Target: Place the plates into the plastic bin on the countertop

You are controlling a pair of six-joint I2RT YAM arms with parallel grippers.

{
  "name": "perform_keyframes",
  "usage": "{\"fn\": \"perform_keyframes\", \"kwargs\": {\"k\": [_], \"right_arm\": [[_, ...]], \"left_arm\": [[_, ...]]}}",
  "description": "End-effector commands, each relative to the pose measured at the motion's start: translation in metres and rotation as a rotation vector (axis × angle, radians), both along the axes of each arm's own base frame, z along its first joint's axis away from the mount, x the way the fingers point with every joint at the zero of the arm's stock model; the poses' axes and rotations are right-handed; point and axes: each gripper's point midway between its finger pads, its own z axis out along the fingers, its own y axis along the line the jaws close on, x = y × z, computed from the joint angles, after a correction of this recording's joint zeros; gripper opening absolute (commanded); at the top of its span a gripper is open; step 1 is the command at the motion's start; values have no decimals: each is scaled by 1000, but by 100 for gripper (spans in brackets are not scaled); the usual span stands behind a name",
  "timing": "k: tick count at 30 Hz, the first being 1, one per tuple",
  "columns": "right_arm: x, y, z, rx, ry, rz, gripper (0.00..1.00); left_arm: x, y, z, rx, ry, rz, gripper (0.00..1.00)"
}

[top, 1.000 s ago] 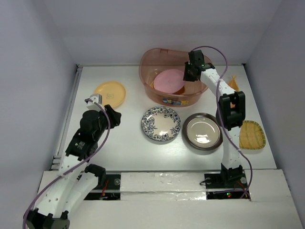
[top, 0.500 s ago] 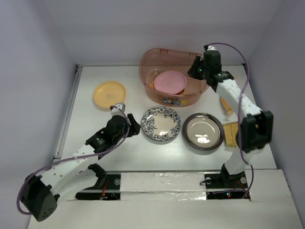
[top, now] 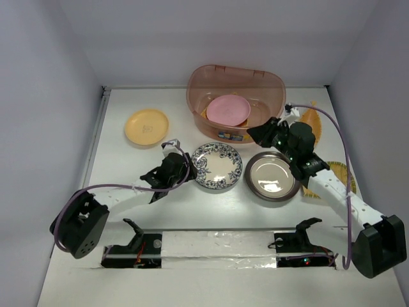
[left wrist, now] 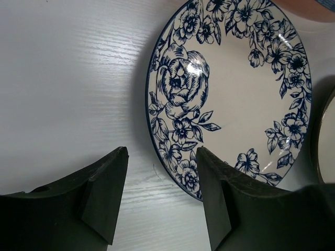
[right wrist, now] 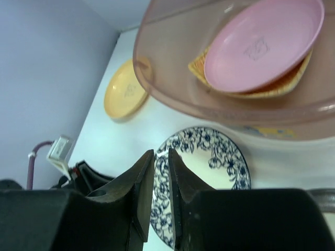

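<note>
The reddish-brown bin [top: 268, 89] stands at the back centre and holds the pink plate [top: 227, 109] on the orange woven triangle [right wrist: 290, 83]. The blue-white floral plate [top: 216, 165] and the metal plate [top: 271, 176] lie in front of the bin. The yellow-orange plate [top: 147, 126] lies at the back left. My left gripper [top: 182, 168] is open, low at the floral plate's left rim [left wrist: 172, 157], which lies between the jaws. My right gripper [top: 255, 133] is shut and empty, in front of the bin's right side; its jaws [right wrist: 161, 162] point toward the floral plate [right wrist: 220, 157].
The orange leaf-shaped plate [top: 311, 118] lies right of the bin. The yellow woven rectangle [top: 340, 171] lies at the right, partly hidden by my right arm. Pale walls close in the countertop [top: 128, 173] on three sides.
My left gripper has swung from beside the yellow-orange plate down to the floral plate's left rim. My right gripper has drawn back from over the bin, now raised before its right front.
</note>
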Motion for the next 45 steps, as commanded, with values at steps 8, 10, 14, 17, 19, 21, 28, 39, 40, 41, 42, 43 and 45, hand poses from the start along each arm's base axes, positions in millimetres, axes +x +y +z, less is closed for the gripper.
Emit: {"fn": "perform_keyframes", "kwargs": {"k": [8, 10, 14, 17, 19, 21, 28, 39, 40, 41, 42, 43, 45], "right_arm": [[-32, 11, 11, 43, -108, 112, 25], [-32, 11, 8, 44, -107, 110, 25], [-31, 14, 3, 52, -100, 123, 25], [-30, 14, 1, 54, -98, 125, 25], [-29, 15, 1, 56, -99, 125, 25], [-29, 15, 1, 57, -100, 126, 25], [-30, 14, -1, 52, -93, 122, 25], [-35, 9, 8, 58, -121, 107, 25], [-36, 9, 10, 61, -126, 107, 25], [-36, 9, 11, 62, -127, 107, 25], [-36, 9, 12, 64, -129, 107, 25], [-36, 8, 11, 62, -129, 105, 25], [-36, 8, 11, 61, -128, 101, 25]], "left_arm": [[23, -23, -14, -67, -21, 5, 48], [25, -24, -23, -75, -2, 7, 47], [26, -24, -29, -101, 6, 21, 43], [28, -19, -32, -100, 2, 42, 40], [27, -20, -36, -99, 13, 39, 38], [27, -17, -40, -106, 19, 54, 37], [23, -6, -57, -95, 38, 105, 15], [8, 28, -13, -145, -66, 200, 0], [9, 29, 4, -177, -108, 207, 0], [6, 32, 6, -173, -104, 208, 0], [6, 36, 16, -188, -124, 219, 0], [7, 36, 25, -208, -144, 217, 0], [6, 40, 32, -215, -151, 227, 0]]}}
